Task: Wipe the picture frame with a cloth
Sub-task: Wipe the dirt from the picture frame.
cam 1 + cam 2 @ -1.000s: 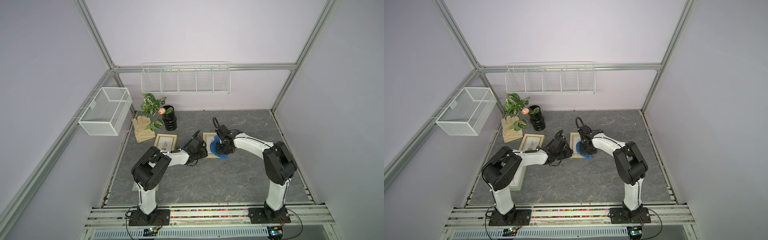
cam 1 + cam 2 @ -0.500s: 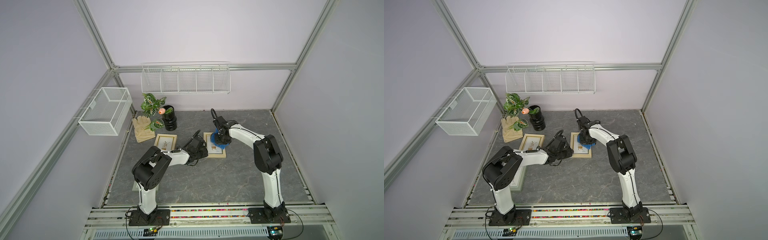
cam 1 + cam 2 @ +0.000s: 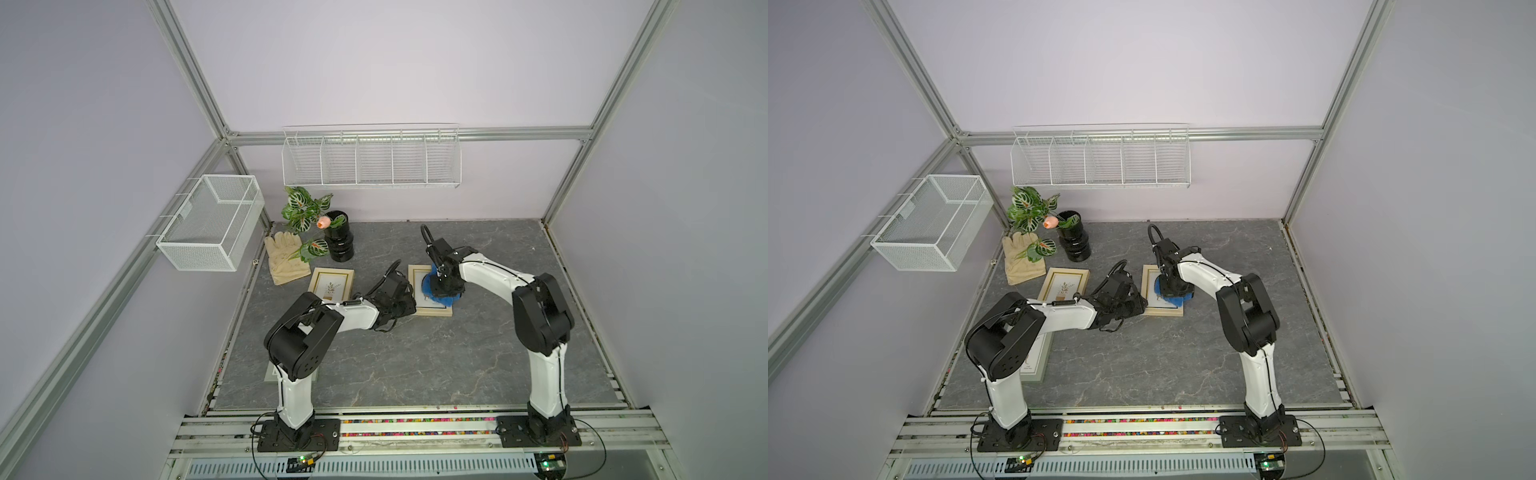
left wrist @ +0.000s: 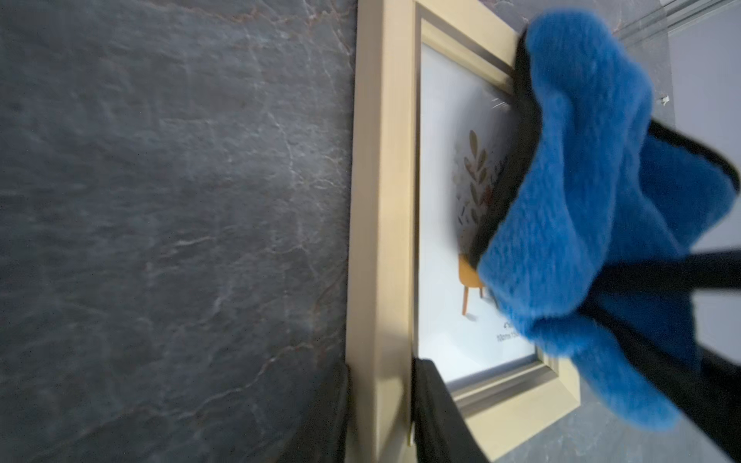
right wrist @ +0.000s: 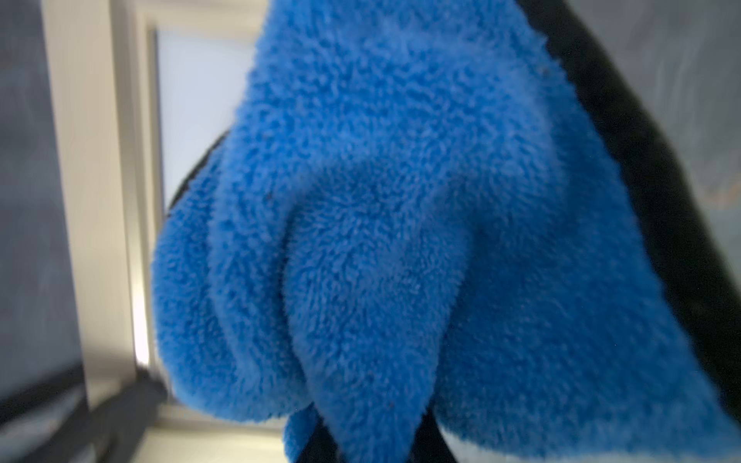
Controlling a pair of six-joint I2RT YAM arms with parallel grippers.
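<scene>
1. The right gripper (image 3: 444, 290) is closed tight on the blue cloth (image 4: 581, 200). The cloth hangs from it in a fat bunch.
2. The cloth is over the picture frame (image 4: 381, 200), which lies flat on the grey worktop (image 4: 160, 200). It seems to touch the glass, and it hides part of the plant picture.
3. The left gripper (image 3: 409, 308) has one finger on each side of a gold bar of the frame, near a corner. It looks closed on that bar, likely to stop the frame from sliding.
4. So picking up the cloth is done, and the wiping looks to be under way.
5. The rest of the glass and the gold bars are bare. The pictures cannot show if they are clean. Some rubbing is probably left to do.
</scene>
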